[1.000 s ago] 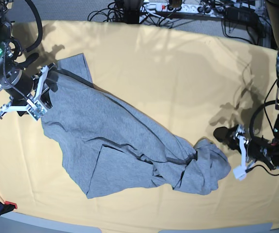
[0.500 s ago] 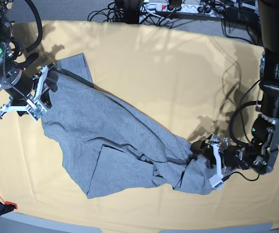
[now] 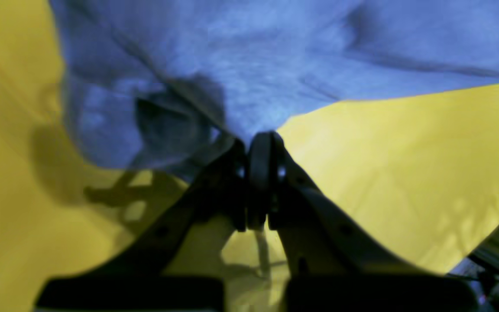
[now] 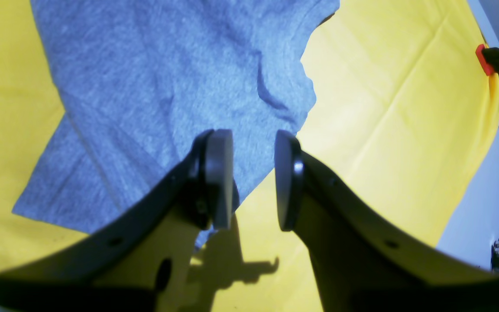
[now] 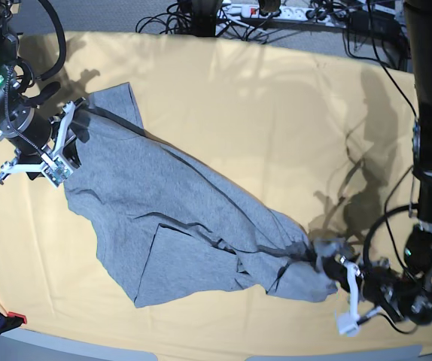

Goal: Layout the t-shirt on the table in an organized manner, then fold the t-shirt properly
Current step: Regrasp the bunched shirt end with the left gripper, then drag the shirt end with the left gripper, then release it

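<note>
A: Item one, left of the base view?

B: Right gripper (image 5: pixel 58 147), mounted on the arm at that side. Its jaws stood parted, a clear gap between the two pads (image 4: pixel 221 177). One finger lay over the upper edge of the t-shirt (image 5: pixel 186 218); the other was over bare cloth. No fabric sat between the pads in the wrist view, so no hold was recorded.

A: Item two?

B: The t-shirt, heather grey, one piece. It lay on the table (image 5: pixel 261 105) in a long diagonal, from upper left beside the right gripper down to lower right. The upper left end showed a flat flap. The middle carried long folds and a turned-over panel. The lower right end was bunched into a knot of wrinkles. No lettering was visible on the side facing up.

A: Item three?

B: The table, covered in pale yellow-orange cloth with faint creases, much wider than the garment. Cables (image 5: pixel 291 15) ran along the far edge. A clamp with a red tip (image 5: pixel 9 317) sat at the near left corner.

A: Item four, right of the base view?

B: Left gripper (image 5: pixel 335 272), low over the table at the bunched end of the shirt. Its jaws were pressed together, and the wrist view showed grey fabric (image 3: pixel 241 86) drawn into the pinch at the tips (image 3: pixel 256 149). Entered as pinching the t-shirt's lower right end.
</note>
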Robot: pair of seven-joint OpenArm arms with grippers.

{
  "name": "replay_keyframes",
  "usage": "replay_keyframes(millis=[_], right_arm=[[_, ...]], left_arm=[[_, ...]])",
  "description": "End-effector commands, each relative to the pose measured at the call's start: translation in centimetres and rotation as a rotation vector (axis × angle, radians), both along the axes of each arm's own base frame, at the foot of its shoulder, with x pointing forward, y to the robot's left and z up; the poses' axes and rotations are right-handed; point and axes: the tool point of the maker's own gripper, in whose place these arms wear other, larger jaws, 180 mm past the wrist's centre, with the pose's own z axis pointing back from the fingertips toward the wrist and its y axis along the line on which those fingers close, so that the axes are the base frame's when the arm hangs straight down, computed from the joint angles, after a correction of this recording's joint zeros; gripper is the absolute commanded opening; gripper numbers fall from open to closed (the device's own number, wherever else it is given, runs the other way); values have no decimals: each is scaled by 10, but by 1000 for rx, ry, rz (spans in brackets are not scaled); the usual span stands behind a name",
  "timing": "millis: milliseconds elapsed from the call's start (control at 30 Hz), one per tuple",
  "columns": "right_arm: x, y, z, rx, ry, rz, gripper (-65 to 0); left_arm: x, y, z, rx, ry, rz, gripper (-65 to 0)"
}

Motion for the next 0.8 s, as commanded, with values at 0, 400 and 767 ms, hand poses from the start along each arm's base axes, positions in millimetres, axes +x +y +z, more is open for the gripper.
replay_keyframes(millis=[0, 400, 767], right_arm=[[5, -2, 12, -9, -42, 6, -471], [6, -2, 12, -9, -45, 6, -471], [7, -1, 14, -3, -53, 11, -471]], left_arm=[[15, 4, 43, -32, -93, 7, -650], [65, 48, 164, -49, -524, 128, -650], [46, 25, 159, -147, -428, 28, -650]])
